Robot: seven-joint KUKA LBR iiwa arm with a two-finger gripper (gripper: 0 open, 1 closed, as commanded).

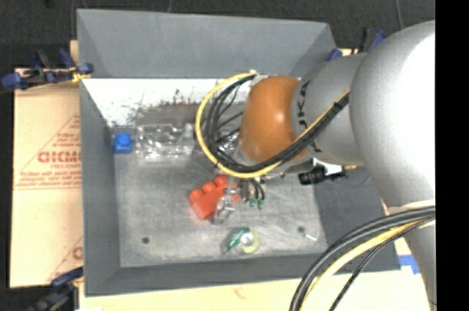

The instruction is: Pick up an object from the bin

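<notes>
Along the left of the bin [99, 185], close under its far wall, a clear plastic bottle [165, 141] lies on its side, with its blue cap [122, 143] pointing toward the left wall. It is well apart from the work and need not be disturbed.

Near the middle of the bin floor lies a red blocky piece [205, 199], lumpy on top and probably plastic. This looks to be the thing to pick. The gripper [233, 205] is down at the floor, right against that piece's right-hand side, beneath the orange wrist cover [267, 119] and its loop of cables. Whether it is open or closed I cannot tell, as the wrist hides much of it. Nor is it clear whether the red piece sits inside the grip or only beside it.

The step in hand seems to be securing the red piece. To do it well, the grip should straddle the body of the piece across two flat sides, not catch a corner or a knob, which could squirt it sideways. It should reach low, near the floor, before it closes. The lift should then go straight up, away from the walls.

Toward the near edge, a small green-and-white thing [240, 240] lies near the gripper without touching it. Further right, by the near right corner, lies a tiny pale bit [311, 235]. A vertical lift should leave both alone.
</notes>
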